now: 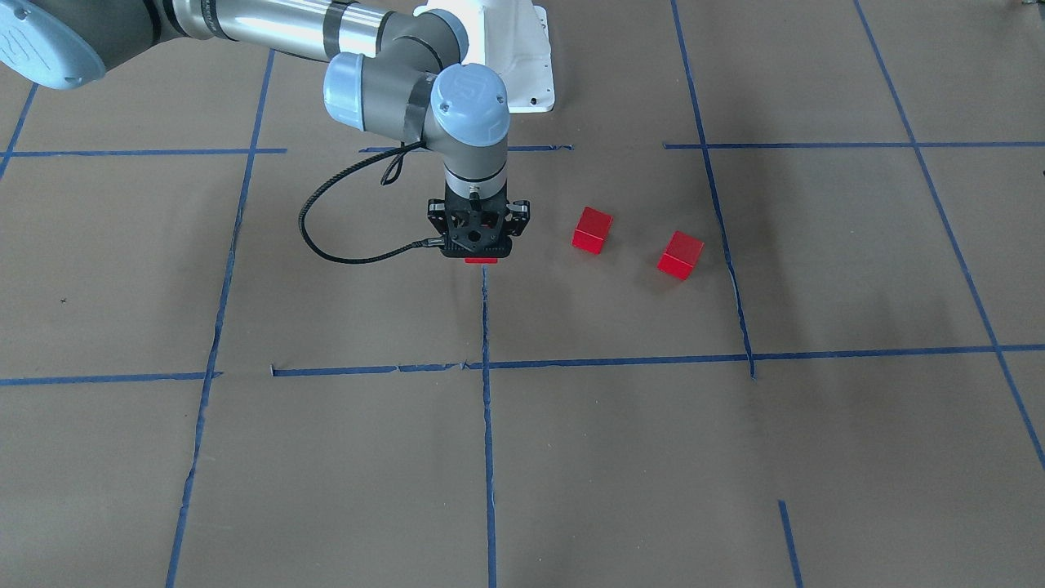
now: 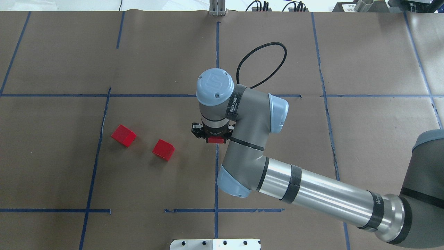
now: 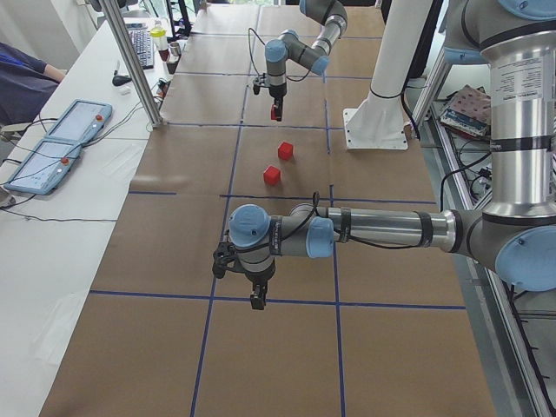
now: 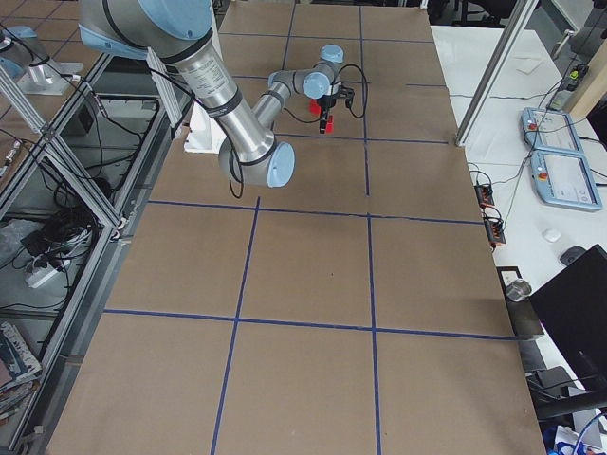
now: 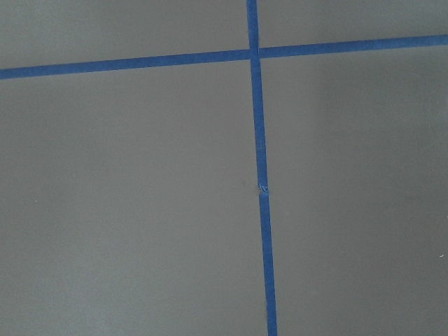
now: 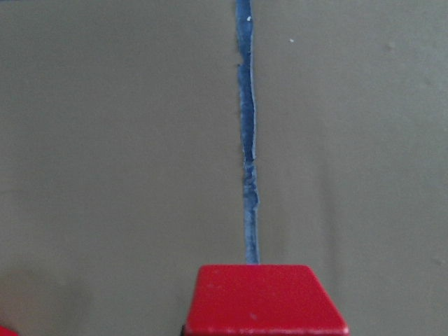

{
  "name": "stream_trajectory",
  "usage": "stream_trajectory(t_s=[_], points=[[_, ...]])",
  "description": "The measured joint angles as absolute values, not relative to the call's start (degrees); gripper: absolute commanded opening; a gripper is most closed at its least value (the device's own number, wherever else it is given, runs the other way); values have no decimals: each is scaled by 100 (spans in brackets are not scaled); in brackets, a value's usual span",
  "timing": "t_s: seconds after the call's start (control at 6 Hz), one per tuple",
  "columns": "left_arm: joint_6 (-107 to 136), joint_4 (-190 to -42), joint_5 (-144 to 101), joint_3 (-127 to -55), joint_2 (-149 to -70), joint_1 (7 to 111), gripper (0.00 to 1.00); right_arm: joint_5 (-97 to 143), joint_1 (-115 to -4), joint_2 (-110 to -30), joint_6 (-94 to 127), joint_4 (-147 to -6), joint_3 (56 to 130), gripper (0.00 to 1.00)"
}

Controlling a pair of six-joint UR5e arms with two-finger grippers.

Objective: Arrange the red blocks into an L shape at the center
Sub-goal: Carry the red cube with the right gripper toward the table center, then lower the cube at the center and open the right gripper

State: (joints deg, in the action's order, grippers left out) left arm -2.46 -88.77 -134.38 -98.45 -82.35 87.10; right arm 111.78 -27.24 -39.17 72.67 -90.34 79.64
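My right gripper points straight down in the center cell, at the top end of its vertical blue tape line. It is shut on a red block, which fills the bottom of the right wrist view. From overhead the gripper hides most of that block. Two other red blocks lie apart on the paper on my left side, also seen overhead. My left gripper shows only in the exterior left view; I cannot tell its state.
The white robot base stands just behind the center cell. A black cable loops from my right wrist. The left wrist view shows only brown paper and crossing blue tape. Operator tablets lie on a side table.
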Motion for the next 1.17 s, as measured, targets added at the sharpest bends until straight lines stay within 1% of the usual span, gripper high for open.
stream_trajectory(t_s=[0.17, 0.5, 0.67, 0.83, 1.17], points=[[-246, -8877, -13438, -9844, -8235, 8710, 100, 11167, -2670, -3885, 7290, -8869, 7765, 63], [-246, -8877, -13438, -9840, -8235, 8710, 100, 11156, -2571, -3901, 7260, -8795, 7679, 63], [-246, -8877, -13439, -9837, -8235, 8710, 100, 11154, -2555, -3914, 7225, -8790, 7676, 68], [-246, -8877, -13438, -9836, -8236, 8710, 100, 11154, -2554, -3923, 7193, -8792, 7673, 100], [-246, -8886, -13439, -9829, -8235, 8710, 100, 11168, -2665, -3901, 7158, -8829, 7837, 100]])
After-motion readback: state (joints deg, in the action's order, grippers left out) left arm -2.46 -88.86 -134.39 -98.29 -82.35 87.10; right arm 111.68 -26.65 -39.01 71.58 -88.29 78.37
